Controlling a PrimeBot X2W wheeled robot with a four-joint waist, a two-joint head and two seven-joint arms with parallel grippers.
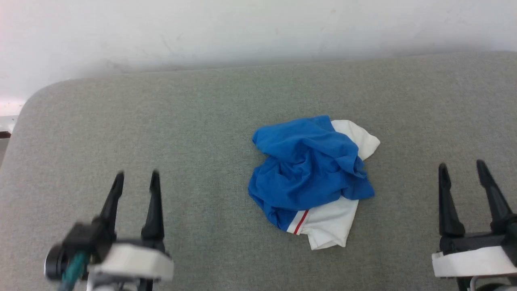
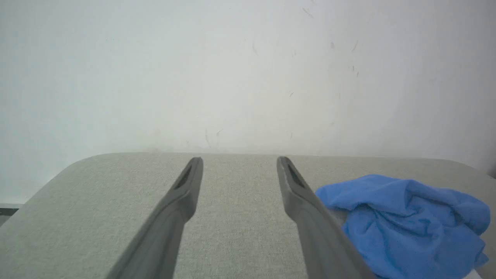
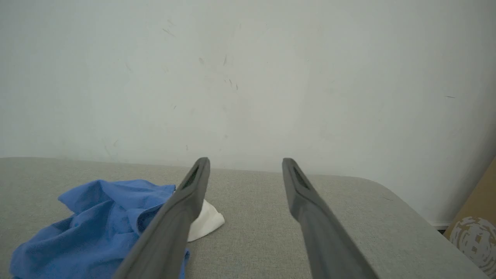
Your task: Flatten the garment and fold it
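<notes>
From the head, the crumpled blue shirt [image 1: 309,178] lies mid-cushion [image 1: 161,121], its red stripe showing, between the left gripper [image 1: 137,173] and right gripper [image 1: 461,164], both spread wide and empty. The left wrist shows soft blue folds. The right wrist shows a white sleeve and a cardboard box [image 3: 476,217].

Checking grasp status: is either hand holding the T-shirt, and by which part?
Nothing is held: the left hand and right hand stand open, both clear of the crumpled T-shirt.
</notes>
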